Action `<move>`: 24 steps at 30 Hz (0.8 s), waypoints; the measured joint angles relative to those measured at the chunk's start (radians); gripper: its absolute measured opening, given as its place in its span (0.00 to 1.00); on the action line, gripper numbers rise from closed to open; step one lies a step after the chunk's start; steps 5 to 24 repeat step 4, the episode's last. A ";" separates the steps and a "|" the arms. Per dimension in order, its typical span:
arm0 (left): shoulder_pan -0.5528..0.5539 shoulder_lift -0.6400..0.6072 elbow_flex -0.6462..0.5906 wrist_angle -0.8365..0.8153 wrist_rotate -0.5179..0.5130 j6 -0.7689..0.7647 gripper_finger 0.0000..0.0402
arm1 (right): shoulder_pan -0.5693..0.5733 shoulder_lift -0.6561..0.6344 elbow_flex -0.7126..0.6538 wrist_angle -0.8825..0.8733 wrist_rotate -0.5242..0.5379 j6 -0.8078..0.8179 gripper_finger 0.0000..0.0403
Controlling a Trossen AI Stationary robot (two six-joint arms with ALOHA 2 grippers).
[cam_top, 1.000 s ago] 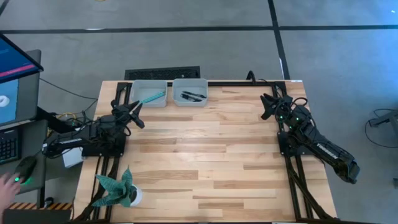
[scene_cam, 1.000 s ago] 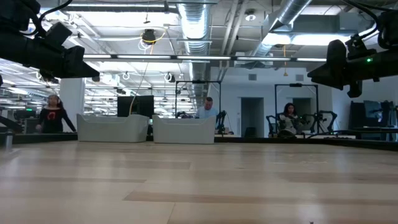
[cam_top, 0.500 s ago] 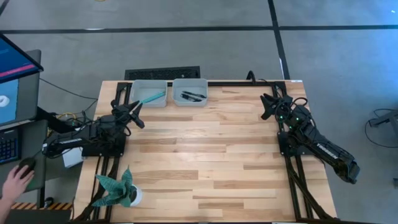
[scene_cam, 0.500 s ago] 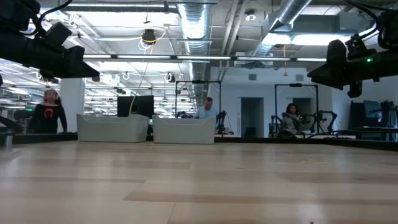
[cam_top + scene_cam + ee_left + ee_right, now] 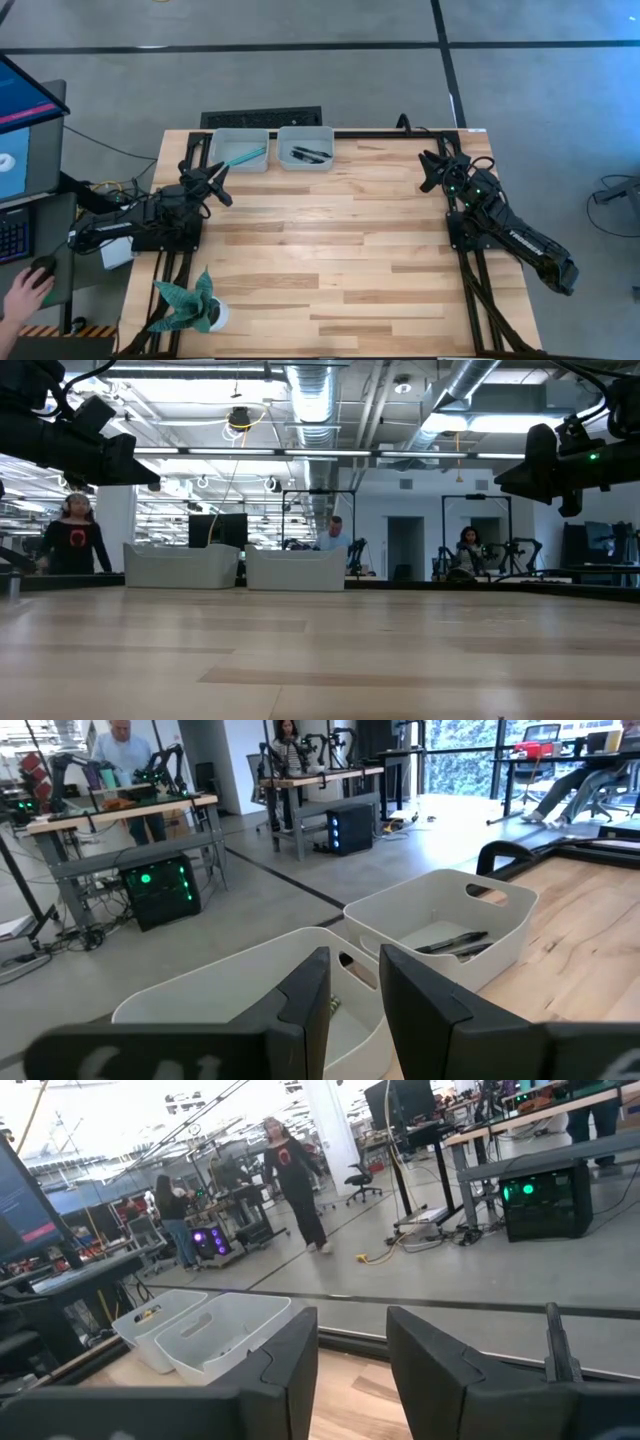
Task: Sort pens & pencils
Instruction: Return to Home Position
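High view: left pincer (image 5: 221,184) and right pincer (image 5: 428,170) hang slightly parted, empty, above the table (image 5: 330,250).

no word, number or brand could be read anywhere. white lettering ran along the left arm (image 5: 110,227) and the right arm (image 5: 521,239), too small to make out. pale marks on the body of the left gripper (image 5: 352,975) were blurred. a person (image 5: 76,542) far left in the room wore a red mark on a dark shirt, unreadable.
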 joint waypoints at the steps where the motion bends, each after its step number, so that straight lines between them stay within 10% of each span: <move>1: 0.000 0.000 0.000 0.000 0.000 0.000 0.20 | 0.000 0.000 0.000 0.000 0.000 0.000 0.35; 24: 0.000 0.000 0.000 0.000 0.000 0.000 0.20 | 0.000 0.000 0.000 0.000 0.000 0.000 0.35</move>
